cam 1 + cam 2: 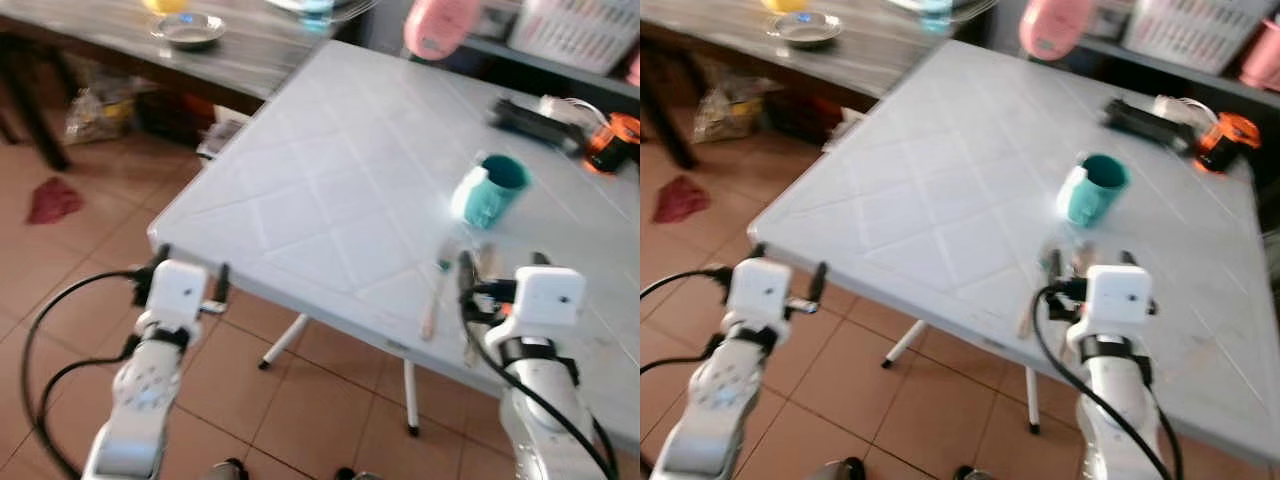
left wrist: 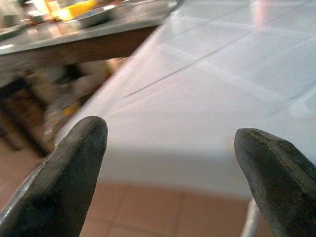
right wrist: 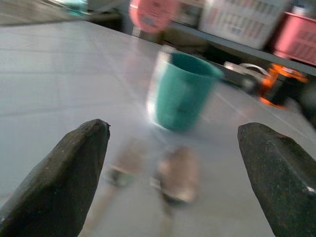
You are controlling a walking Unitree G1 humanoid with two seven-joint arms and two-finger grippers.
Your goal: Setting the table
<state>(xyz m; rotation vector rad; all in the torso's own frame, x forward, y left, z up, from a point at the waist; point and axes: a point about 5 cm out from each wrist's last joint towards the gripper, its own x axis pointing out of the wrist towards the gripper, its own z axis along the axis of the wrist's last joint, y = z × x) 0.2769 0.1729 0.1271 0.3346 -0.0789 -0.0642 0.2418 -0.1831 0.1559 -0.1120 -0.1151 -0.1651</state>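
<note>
Right gripper point(image 3: 173, 173) hangs over the near edge of the white surface point(image 1: 330, 200), fingers spread wide and empty. Two pieces of cutlery point(image 3: 153, 173), likely a spoon and fork, blurred, lie straight ahead between the fingers, on the near side of the teal cup point(image 1: 488, 190). Their long axes run from the cup toward the near edge, roughly in line with the fingers. Left gripper point(image 1: 180, 282) sits off the surface's corner, fingers also spread and empty, well apart from the cup. Right arm is clearly nearer.
</note>
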